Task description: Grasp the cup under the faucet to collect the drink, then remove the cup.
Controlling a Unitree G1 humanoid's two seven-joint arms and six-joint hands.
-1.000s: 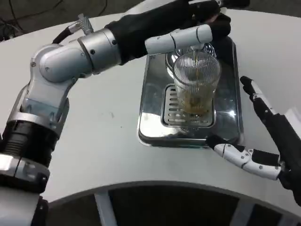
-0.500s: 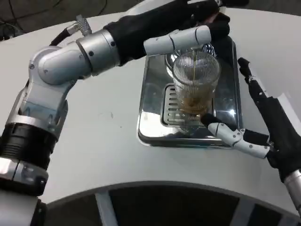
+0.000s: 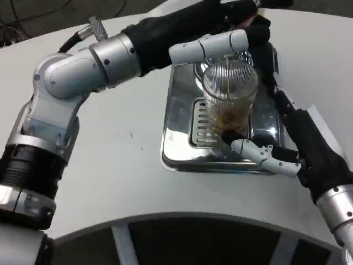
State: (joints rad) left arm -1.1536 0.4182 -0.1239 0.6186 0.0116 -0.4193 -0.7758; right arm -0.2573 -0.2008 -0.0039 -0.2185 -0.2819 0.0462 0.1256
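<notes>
A clear ribbed glass cup [image 3: 229,99] stands on the grate of a shiny metal drip tray [image 3: 179,127], with brown drink in its lower part. A thin stream falls into it from the faucet above. My left hand [image 3: 242,27] reaches over the cup's top, one white finger [image 3: 207,47] lying across the faucet lever. My right hand [image 3: 287,143] is close against the cup's right side. Its white thumb [image 3: 259,154] curves in front of the base and its other fingers stretch up behind the cup. The fingers are apart and not closed on the glass.
The white table's rounded front edge [image 3: 165,218] runs below the tray. My left forearm [image 3: 88,66] spans the table's upper left. Bare table lies left of the tray.
My right hand has moved left and up from the table's right edge to the cup's side, its thumb now in front of the base. The drink level has risen slightly.
</notes>
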